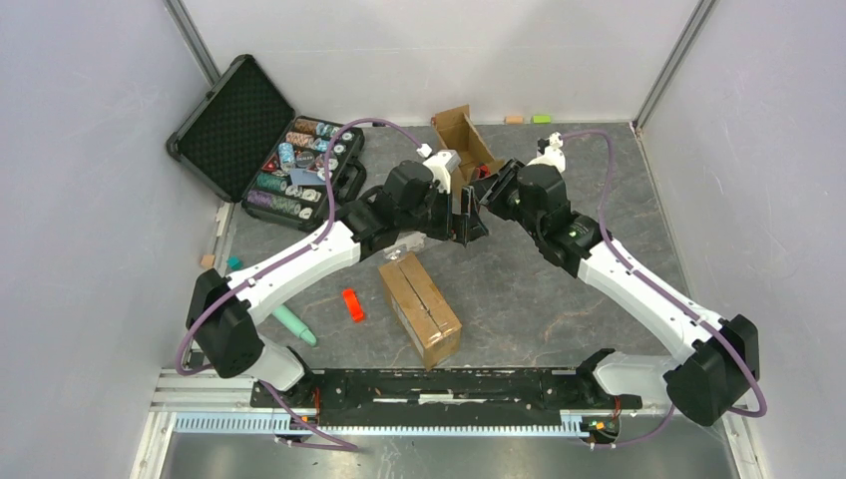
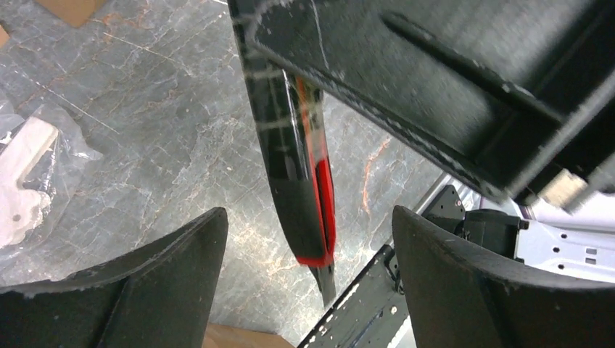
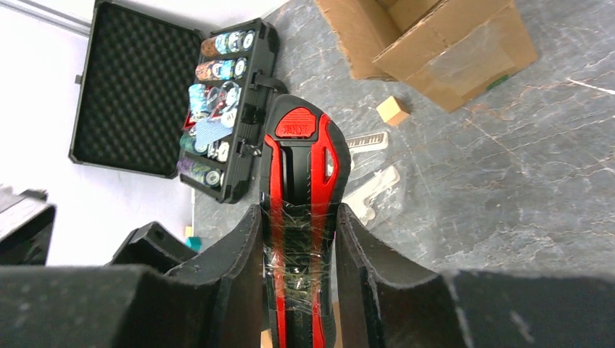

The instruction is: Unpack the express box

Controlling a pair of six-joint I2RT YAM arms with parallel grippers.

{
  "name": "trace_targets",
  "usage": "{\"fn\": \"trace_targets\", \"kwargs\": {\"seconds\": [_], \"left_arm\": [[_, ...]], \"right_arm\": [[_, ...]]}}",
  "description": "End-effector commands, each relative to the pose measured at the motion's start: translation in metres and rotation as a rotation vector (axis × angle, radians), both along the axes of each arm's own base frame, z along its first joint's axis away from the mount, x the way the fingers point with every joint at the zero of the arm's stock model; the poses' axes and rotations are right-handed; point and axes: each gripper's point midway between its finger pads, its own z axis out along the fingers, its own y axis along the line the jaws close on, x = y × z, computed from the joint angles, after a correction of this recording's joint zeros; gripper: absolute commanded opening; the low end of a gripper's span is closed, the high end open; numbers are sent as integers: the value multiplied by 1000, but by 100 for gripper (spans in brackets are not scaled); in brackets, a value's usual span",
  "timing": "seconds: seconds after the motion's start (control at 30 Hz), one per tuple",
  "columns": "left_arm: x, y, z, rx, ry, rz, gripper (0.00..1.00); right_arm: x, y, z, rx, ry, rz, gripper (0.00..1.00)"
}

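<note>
The express box [image 1: 419,307], brown cardboard with a taped seam along its top, lies shut on the table in front of both arms. Above and behind it the two grippers meet. My right gripper [image 3: 299,210] is shut on the handle of a red and black utility knife [image 3: 301,159], whose handle is wrapped in clear tape. In the left wrist view the knife [image 2: 304,196] hangs with its short blade [image 2: 328,279] pointing down. My left gripper [image 2: 308,217] stands open around the knife's tip end, both fingers apart from it. A brown corner of the box [image 2: 232,337] shows below.
An open cardboard box with raised flaps [image 1: 464,135] stands at the back. A black case of poker chips [image 1: 299,170] lies open at the back left. An orange piece [image 1: 352,304] and a green marker [image 1: 294,324] lie left of the express box, and a plastic bag lies just behind it.
</note>
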Motion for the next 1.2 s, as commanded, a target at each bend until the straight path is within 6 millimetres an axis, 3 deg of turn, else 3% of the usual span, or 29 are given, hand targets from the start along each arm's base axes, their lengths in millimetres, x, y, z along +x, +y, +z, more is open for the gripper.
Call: {"fn": "trace_targets", "kwargs": {"seconds": [0.0, 0.13, 0.23, 0.37, 0.4, 0.43, 0.53, 0.6, 0.67, 0.77, 0.9, 1.03, 1.17], "left_arm": [[11, -5, 18, -80, -45, 60, 88], [13, -8, 23, -109, -56, 64, 80], [13, -9, 24, -128, -55, 62, 66], [7, -12, 28, -174, -54, 32, 16], [5, -12, 28, -182, -54, 21, 5], [2, -11, 29, -186, -58, 4, 2], [-4, -3, 40, -232, -80, -78, 2], [-12, 4, 60, -316, -112, -161, 2], [-25, 12, 74, -369, -138, -260, 2], [-44, 20, 83, -387, -151, -381, 2], [-77, 23, 94, -452, -163, -553, 2], [-92, 27, 96, -463, -154, -628, 2], [-98, 29, 98, -469, -162, -654, 2]], "right_arm": [[-5, 15, 52, 111, -106, 27, 0], [-13, 22, 51, 119, -105, 47, 0], [-17, 23, 53, 125, -112, 51, 0], [-18, 25, 54, 108, -126, 68, 0], [-18, 29, 57, 95, -139, 95, 7], [-18, 31, 63, 70, -160, 124, 20], [-22, 36, 81, -11, -262, 219, 66], [-29, 34, 92, -49, -338, 280, 85], [-38, 31, 102, -48, -417, 355, 97], [-53, 27, 112, -16, -502, 479, 98], [-84, 44, 122, 20, -603, 705, 97], [-112, 56, 131, 50, -673, 872, 91], [-121, 57, 129, 46, -661, 914, 79]]}}
